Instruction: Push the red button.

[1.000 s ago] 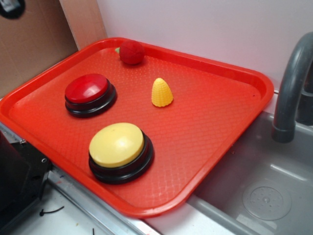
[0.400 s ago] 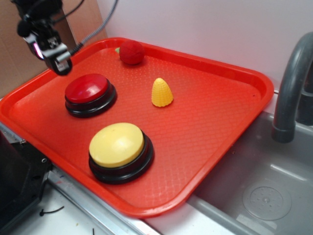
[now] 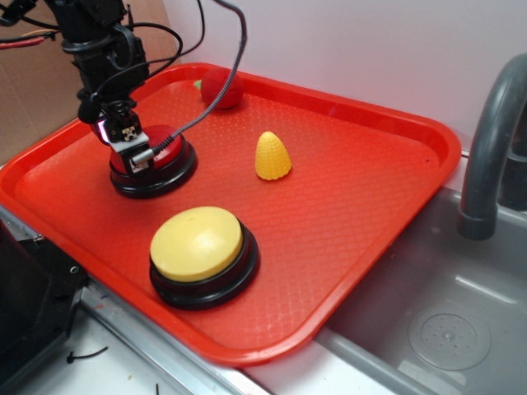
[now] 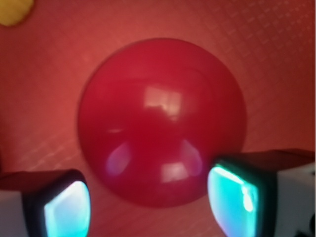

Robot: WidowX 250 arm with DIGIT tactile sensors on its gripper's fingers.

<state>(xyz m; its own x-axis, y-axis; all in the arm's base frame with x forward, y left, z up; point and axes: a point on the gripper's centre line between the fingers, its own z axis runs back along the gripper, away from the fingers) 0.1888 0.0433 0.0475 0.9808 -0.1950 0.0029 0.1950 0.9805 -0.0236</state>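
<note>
Having dropped from the tray's (image 3: 370,214) far-left corner, our gripper (image 3: 132,146), fingers spread, now sits over the red button (image 4: 160,121), ready to press

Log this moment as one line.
gripper: over red button, jaws open | contact: unclear | yellow button: untouched | tray

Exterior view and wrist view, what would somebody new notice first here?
First, the gripper hanging right over the red button at the left of the bright red tray, with the glossy dome filling the wrist view between its two open fingers. Next, the big yellow button at the tray's near edge, and the small yellow cone mid-tray.
</note>
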